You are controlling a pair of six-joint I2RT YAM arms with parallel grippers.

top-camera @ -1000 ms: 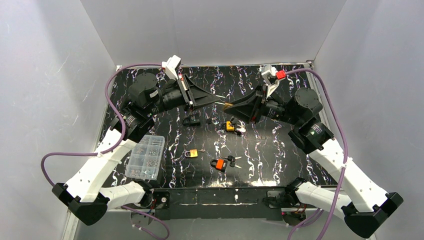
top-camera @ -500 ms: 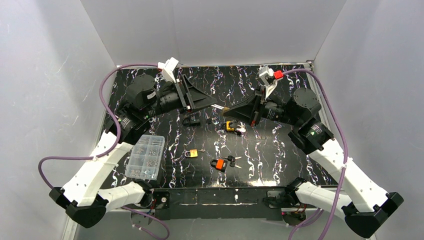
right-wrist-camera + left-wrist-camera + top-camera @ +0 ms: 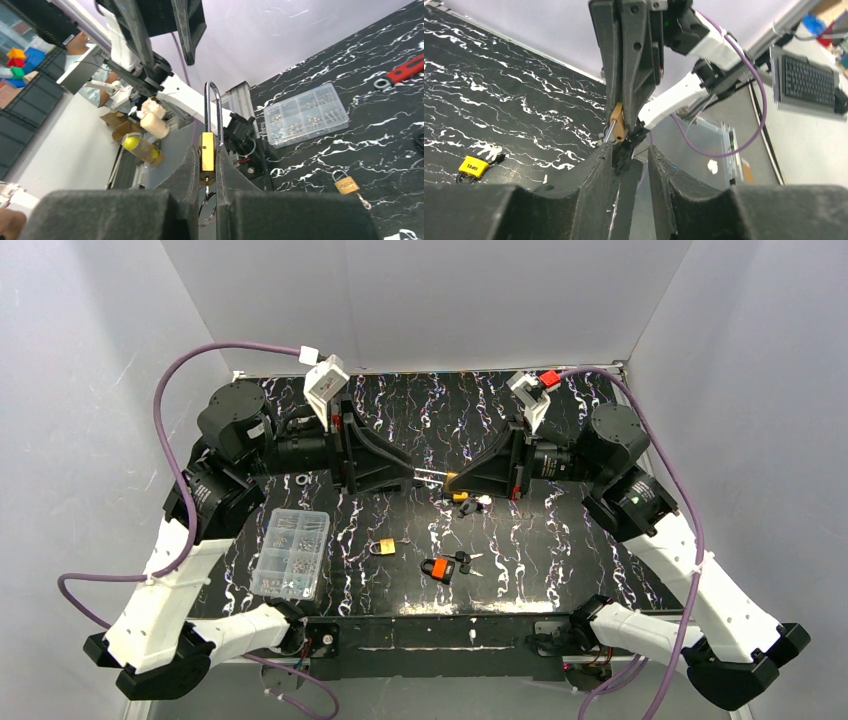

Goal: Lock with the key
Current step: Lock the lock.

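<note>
Right gripper point(image 3: 206, 156) pinches the brass padlock point(image 3: 206, 144) by its body above the table point(image 3: 560, 540), shackle point(image 3: 212, 107) aimed at the parted, empty left gripper point(image 3: 631, 152), which next, I'd judge, must line up squarely and press it home.

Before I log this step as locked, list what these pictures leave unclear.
Padlock keyhole and what sits in it: right wrist view, buried between the right fingers.
Same spot: left wrist view, right fingers cover it; top view, too small.
Shackle latched or not: right wrist view, one leg's end lost behind a finger.
</note>
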